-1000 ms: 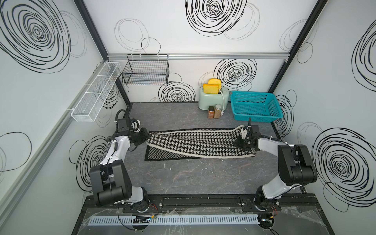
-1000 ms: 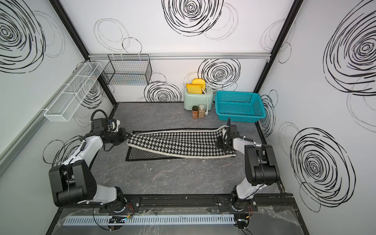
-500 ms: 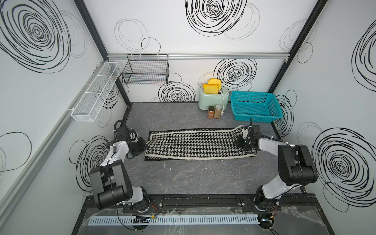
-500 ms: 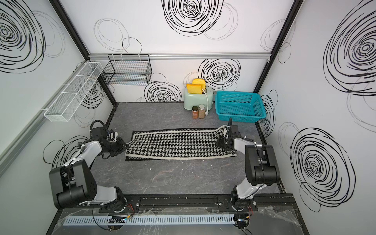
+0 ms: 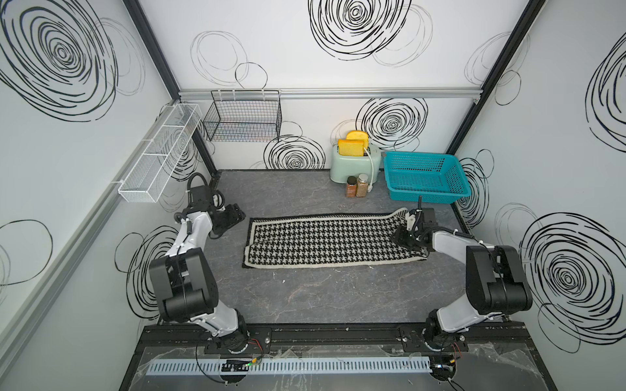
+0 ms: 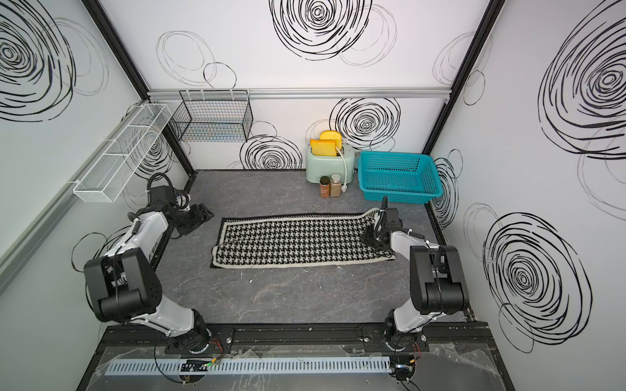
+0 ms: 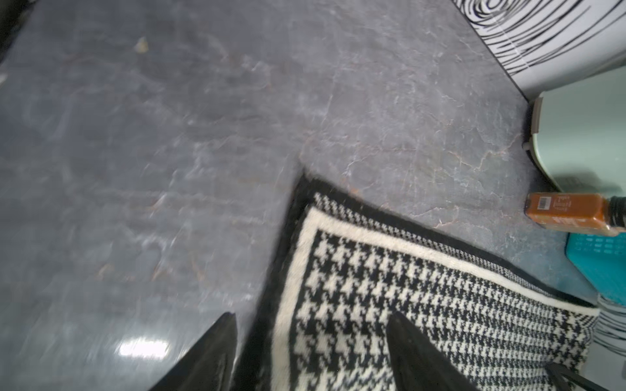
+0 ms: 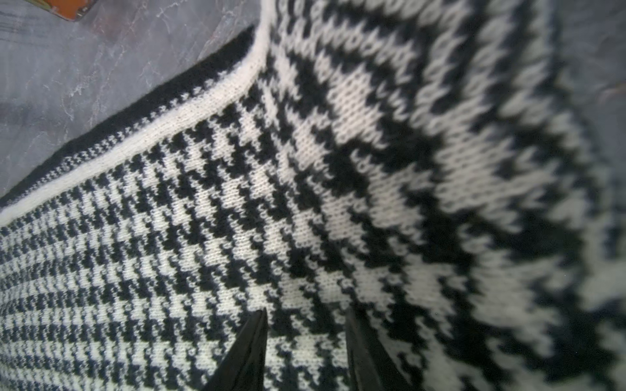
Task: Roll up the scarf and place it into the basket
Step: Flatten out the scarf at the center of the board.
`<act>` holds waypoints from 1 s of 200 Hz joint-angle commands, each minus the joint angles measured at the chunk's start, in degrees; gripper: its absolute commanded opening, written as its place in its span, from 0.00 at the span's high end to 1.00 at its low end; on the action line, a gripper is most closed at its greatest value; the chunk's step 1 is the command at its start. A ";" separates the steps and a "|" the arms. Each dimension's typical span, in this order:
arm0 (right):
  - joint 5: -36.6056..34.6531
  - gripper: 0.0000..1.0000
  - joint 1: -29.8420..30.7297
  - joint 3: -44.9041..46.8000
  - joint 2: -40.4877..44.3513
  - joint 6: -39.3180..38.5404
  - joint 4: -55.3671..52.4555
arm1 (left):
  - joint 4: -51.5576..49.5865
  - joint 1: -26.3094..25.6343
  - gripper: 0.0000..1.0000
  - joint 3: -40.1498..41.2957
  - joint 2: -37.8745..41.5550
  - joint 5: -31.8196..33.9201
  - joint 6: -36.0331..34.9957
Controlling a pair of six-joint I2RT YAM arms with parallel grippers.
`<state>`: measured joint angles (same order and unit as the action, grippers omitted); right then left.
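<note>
The scarf [image 5: 332,242] lies spread flat on the dark table in both top views, houndstooth side up with cream and black edging. Its right end curls up slightly. My left gripper [image 5: 238,216] hangs open just off the scarf's far left corner; in the left wrist view its jaws [image 7: 311,325] stand wide apart above the scarf's edge [image 7: 372,291] and hold nothing. My right gripper [image 5: 402,237] sits on the scarf's right end. In the right wrist view its fingers [image 8: 250,348] stand apart over the cloth [image 8: 237,210]. The teal basket [image 5: 420,155] stands empty at the back right.
A mint toaster [image 5: 352,166] with yellow toast and two spice jars [image 5: 356,186] stand left of the basket. A black wire basket [image 5: 244,122] hangs on the back wall. A white mesh rack [image 5: 159,159] hangs on the left wall.
The left gripper has let go of the scarf's left end, opened wide and drawn back to the left. The scarf now lies flat, houndstooth up. The right jaws have widened a little.
</note>
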<state>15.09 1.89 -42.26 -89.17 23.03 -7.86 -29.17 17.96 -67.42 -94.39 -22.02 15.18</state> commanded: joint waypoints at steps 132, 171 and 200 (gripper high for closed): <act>2.17 0.59 0.55 1.98 -2.16 -1.35 -0.20 | -0.98 -15.29 0.51 -7.72 -18.47 21.30 -9.95; 1.52 0.59 0.24 2.75 -1.46 -1.89 -0.42 | -0.45 -16.54 0.59 -8.15 -19.93 23.28 -9.07; 1.50 0.60 -0.73 3.58 -0.99 -2.11 -0.28 | -0.79 -16.64 0.68 -8.96 -20.75 23.56 -9.05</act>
<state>17.41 1.87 -40.91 -90.26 21.26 -6.50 -29.47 1.39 -75.00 -113.47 -0.10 6.66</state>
